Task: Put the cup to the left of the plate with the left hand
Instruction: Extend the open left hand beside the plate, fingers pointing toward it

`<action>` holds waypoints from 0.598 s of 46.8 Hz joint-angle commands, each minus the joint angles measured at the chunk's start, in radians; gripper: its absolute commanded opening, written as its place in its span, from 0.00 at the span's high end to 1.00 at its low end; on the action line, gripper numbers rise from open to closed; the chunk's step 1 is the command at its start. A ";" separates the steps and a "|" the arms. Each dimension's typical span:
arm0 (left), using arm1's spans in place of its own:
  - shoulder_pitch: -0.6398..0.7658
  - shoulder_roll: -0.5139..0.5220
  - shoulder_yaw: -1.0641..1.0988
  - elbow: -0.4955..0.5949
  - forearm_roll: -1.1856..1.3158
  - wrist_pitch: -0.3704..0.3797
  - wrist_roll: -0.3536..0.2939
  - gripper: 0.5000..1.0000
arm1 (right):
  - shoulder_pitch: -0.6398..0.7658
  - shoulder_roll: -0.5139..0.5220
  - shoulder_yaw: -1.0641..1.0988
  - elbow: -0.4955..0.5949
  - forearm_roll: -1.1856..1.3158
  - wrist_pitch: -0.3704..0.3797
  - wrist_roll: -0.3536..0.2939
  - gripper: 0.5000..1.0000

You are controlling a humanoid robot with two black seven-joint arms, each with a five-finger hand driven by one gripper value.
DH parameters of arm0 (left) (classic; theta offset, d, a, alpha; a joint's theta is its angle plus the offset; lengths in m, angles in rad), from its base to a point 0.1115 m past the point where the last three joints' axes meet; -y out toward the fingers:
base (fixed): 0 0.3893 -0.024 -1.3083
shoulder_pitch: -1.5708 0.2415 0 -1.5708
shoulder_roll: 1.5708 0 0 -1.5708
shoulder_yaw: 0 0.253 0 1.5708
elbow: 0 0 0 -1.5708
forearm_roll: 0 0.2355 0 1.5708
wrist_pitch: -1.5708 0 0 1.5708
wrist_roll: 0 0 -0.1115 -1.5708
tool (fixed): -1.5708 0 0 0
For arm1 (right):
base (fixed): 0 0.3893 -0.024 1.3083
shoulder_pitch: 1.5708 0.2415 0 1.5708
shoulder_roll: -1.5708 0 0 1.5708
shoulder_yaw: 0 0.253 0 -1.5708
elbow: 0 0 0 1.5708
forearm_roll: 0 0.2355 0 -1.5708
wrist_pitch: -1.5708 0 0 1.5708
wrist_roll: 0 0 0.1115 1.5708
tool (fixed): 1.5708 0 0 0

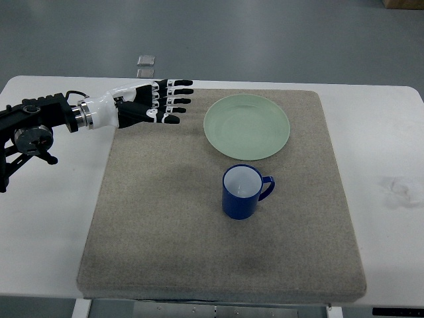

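- Left hand point(156, 103): black and white, reaching in from the left edge on a black and silver arm point(40, 122). Fingers stretched out flat and side by side, pointing toward the plate, holding nothing. It hangs over the far left corner of the mat.
- Plate point(246, 126): pale green, round, bare. It lies on the far part of the mat, just beyond the fingertips, not touched by them.
- Cup point(241, 192): dark blue outside, white inside, upright, handle turned to the right. It stands on the mat just in front of the plate, near its edge, well apart from the hand.
- Mat point(165, 225): grey-brown felt, rectangular, covering the middle of the table.
- Table point(391, 218): white, with a faint smudge on its right side.
- Floor point(265, 33): grey, with two small clear square objects point(146, 61) lying beyond the table.
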 commanded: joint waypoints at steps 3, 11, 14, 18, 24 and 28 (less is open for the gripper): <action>0.000 -0.019 -0.019 -0.013 0.008 0.000 -0.002 0.00 | 0.000 0.000 0.000 0.001 0.000 0.000 0.000 0.14; 0.002 -0.010 -0.011 -0.048 0.037 0.000 0.000 0.00 | 0.000 0.000 0.000 0.000 0.000 0.000 0.000 0.14; 0.005 -0.007 -0.011 -0.066 0.060 0.000 0.000 0.00 | 0.000 0.000 0.000 0.000 0.000 0.000 0.000 0.14; 0.020 -0.001 -0.008 -0.095 0.083 0.000 0.000 0.00 | 0.000 0.000 0.000 0.000 -0.001 0.000 0.000 0.14; 0.029 0.025 -0.010 -0.109 0.126 0.000 0.000 0.00 | 0.000 0.000 0.000 0.000 0.000 0.000 0.000 0.14; 0.032 0.042 -0.011 -0.115 0.134 0.000 0.000 0.00 | 0.000 0.000 0.000 0.000 0.000 0.000 0.000 0.14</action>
